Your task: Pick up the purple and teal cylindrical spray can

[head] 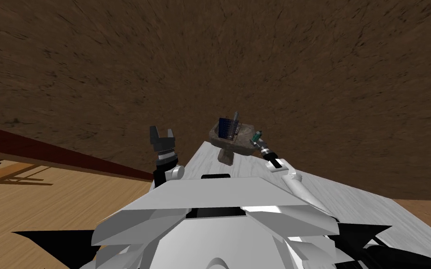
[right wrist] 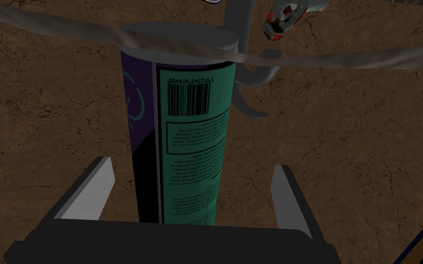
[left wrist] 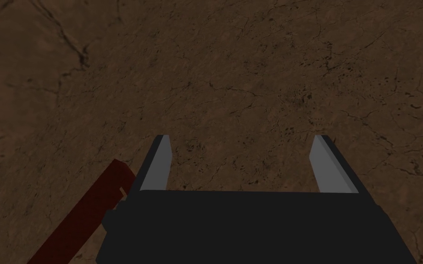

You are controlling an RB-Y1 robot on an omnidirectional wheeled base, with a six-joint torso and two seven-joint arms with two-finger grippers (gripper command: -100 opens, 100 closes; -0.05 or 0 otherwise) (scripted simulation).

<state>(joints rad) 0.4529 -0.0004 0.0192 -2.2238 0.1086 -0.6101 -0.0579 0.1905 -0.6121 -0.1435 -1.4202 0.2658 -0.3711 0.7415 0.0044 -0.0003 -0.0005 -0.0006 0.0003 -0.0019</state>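
Note:
The spray can [right wrist: 183,137] is a purple and teal cylinder with a barcode and a grey end cap. It lies lengthwise between the fingers of my right gripper [right wrist: 192,164]. The fingers stand open, with a gap on each side of the can. In the head view the can [head: 256,136] shows as a small teal tip at my right gripper [head: 258,142], just right of a pedestal bowl [head: 245,147]. My left gripper [head: 162,135] is raised to the left of the bowl, open with nothing between its fingers [left wrist: 158,162].
The greyish-brown pedestal bowl stands on a white table [head: 350,201] and holds a dark blue box [head: 226,127] and other small items. Its rim [right wrist: 45,23] crosses in front of the can's cap. A brown wall is close behind. Wooden floor [head: 46,201] lies to the left.

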